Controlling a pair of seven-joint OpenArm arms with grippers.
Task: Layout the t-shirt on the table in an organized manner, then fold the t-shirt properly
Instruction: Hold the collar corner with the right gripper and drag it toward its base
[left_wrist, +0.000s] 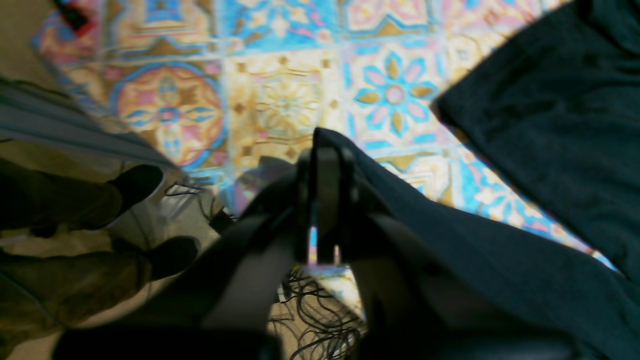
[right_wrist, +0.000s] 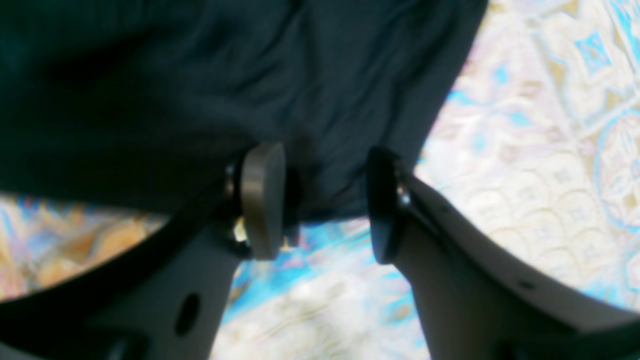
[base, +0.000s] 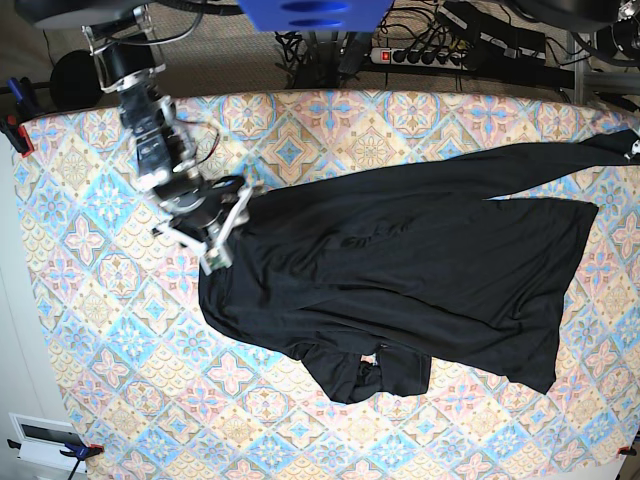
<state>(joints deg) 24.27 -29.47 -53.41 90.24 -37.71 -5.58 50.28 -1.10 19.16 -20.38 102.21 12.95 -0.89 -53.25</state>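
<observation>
While the tabletop (base: 100, 330) fills nearly the whole base view with its pastel diamond-and-flower tile cloth, we can see a bit of the room behind it: a power strip (base: 425, 55) with cables along the far edge, and a small red clamp (base: 14, 132) on the tabletop's left edge. In the left wrist view there's bare floor past the tabletop's edge with a tangle of black cables (left_wrist: 320, 310), plus someone's legs and dark shoes (left_wrist: 137, 182).

Fingers next. The right fingers (right_wrist: 322, 200) stand clearly apart, with a wide gap between the pale pad (right_wrist: 262, 200) and the dark one. We don't see them clamped on anything; black fabric sits right at and behind the tips, and whether a pad actually touches it we can't tell, it's too blurry. The left fingers (left_wrist: 325, 200) are closed tight, and a fold of black cloth drapes over and around them, so they look pinched on the t-shirt.

The t-shirt (base: 420, 270) lies spread but rumpled across the middle and right of the tabletop. One long sleeve (base: 520, 160) runs up toward the far right corner, where the left arm is only just visible at the frame's edge. The right arm sits at the t-shirt's left end, fingers right at the fabric's edge. A bunched-up bit (base: 370, 375) lies at the near side.
</observation>
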